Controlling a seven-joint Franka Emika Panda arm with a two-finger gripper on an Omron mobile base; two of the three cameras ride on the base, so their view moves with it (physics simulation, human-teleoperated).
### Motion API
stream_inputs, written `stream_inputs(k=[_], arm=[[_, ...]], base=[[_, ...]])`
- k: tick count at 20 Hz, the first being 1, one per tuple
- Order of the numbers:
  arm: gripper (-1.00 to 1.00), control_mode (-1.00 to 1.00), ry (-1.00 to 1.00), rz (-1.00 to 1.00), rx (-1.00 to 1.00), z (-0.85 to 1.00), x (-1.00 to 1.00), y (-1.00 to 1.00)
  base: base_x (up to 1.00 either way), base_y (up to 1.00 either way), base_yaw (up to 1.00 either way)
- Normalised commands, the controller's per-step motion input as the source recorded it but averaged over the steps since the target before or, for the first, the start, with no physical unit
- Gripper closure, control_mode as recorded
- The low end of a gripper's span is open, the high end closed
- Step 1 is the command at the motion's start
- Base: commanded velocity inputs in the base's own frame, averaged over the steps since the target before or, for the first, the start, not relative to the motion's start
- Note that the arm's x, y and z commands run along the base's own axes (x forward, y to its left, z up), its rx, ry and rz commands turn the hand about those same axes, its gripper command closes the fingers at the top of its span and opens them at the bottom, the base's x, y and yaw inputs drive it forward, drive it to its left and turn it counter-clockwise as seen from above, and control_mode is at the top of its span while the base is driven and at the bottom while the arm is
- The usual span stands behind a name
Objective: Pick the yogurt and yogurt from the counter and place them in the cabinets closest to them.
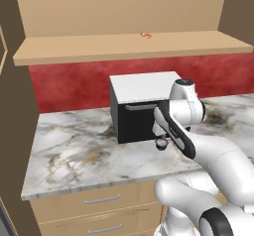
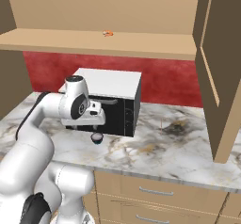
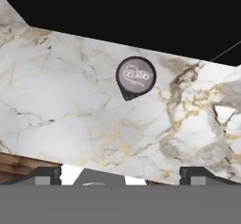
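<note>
Marble counter carries one yogurt, sitting just in front of the microwave and directly below the gripper. Fingers are spread wide, empty, above the cup. Risk: the cup is small and close to the microwave front; an off-centre descent could tip it or knock it against the door.

Microwave stands mid-counter, back to red wall; blocks reach behind it. Bare marble left of microwave, wide and free; bare strip also in front of microwave, bar yogurt just before its door. Above microwave, cabinet shelf board overhangs; gap between. Right of microwave, open cabinet door juts forward.
</note>
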Motion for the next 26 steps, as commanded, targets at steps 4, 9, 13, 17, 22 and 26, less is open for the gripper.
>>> stream_inputs(k=[4,9,13,17,22,26], arm=[[-1.00,-1.00,-0.04,0.04,0.00,-0.32,0.00,-0.05],[-1.00,-1.00,-0.09,0.05,0.01,-0.30,0.02,-0.07],[-1.00,-1.00,-0.13,0.05,0.02,-0.28,0.06,-0.06],[-1.00,-1.00,-0.07,0.03,0.01,-0.23,0.19,0.00],[-1.00,-1.00,-0.05,0.02,0.01,-0.21,0.27,0.00],[-1.00,-1.00,-0.04,0.02,0.00,-0.15,0.32,-0.04]], base=[[0.00,0.00,0.00],[0.00,0.00,0.00],[0.00,0.00,0.00],[0.00,0.00,0.00],[0.00,0.00,0.00],[0.00,0.00,0.00]])
